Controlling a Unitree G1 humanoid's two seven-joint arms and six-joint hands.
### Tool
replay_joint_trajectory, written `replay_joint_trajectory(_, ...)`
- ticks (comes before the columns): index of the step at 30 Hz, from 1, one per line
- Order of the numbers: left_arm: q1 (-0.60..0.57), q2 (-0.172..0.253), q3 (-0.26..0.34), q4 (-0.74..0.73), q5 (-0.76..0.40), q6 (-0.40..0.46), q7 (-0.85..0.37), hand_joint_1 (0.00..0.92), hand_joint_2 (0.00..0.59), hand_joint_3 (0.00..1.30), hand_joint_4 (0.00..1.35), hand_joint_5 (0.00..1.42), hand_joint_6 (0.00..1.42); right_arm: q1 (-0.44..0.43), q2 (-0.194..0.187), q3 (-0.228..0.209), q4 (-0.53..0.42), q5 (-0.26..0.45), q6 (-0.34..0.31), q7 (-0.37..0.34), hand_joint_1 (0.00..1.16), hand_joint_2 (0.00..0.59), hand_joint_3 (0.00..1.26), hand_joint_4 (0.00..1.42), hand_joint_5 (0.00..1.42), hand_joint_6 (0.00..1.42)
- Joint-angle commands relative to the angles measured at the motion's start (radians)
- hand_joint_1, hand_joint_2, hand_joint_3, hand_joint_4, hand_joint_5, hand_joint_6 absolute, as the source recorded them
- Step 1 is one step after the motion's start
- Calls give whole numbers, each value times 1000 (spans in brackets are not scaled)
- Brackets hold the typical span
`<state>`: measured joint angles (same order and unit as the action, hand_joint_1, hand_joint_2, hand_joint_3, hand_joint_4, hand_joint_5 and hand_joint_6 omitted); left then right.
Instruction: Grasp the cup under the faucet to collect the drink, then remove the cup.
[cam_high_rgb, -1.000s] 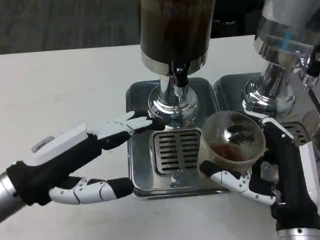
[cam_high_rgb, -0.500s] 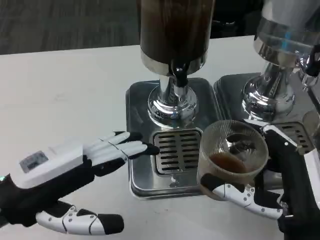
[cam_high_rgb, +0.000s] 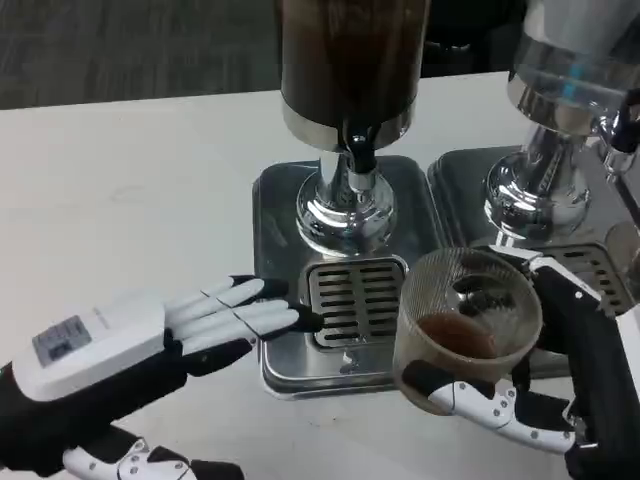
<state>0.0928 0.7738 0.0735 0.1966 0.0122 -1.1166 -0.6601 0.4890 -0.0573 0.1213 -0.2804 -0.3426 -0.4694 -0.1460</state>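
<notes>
A clear ribbed cup (cam_high_rgb: 466, 318) with a little brown drink in its bottom is held by my right hand (cam_high_rgb: 545, 385) at the lower right, off to the right of the drip grate (cam_high_rgb: 353, 301). The hand's fingers wrap under and behind the cup. The dark drink dispenser (cam_high_rgb: 352, 70) stands behind, its black faucet (cam_high_rgb: 360, 152) above the grate. My left hand (cam_high_rgb: 130, 350) lies at the lower left with fingers stretched out flat, their tips at the left edge of the steel tray (cam_high_rgb: 282, 200), holding nothing.
A second dispenser (cam_high_rgb: 565, 110) with a chrome base stands on its own tray at the right, close behind my right hand. White table (cam_high_rgb: 130, 190) stretches to the left and back.
My right hand has carried the cup slightly right and toward me, away from the grate. My left hand has drawn back toward me and to the left, away from the dispenser base.
</notes>
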Motion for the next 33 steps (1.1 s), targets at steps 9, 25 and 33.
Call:
replay_joint_trajectory(9,17,32,-13,-15,11,-5,24,0,151,84,0,0,0,3,3,-8,-41,31,-7,9,1089,130,945,997,1131,1317)
replay_joint_trajectory(25,20,35,-10,-13,25,-20,31,0,151,84,0,0,0,6,4,-9,-35,37,-15,8,1100,140,960,1015,1131,1319)
replay_joint_trajectory(33,24,35,-10,-12,32,-18,39,0,151,84,0,0,0,4,4,-11,-31,39,-14,8,1102,140,962,1015,1131,1305)
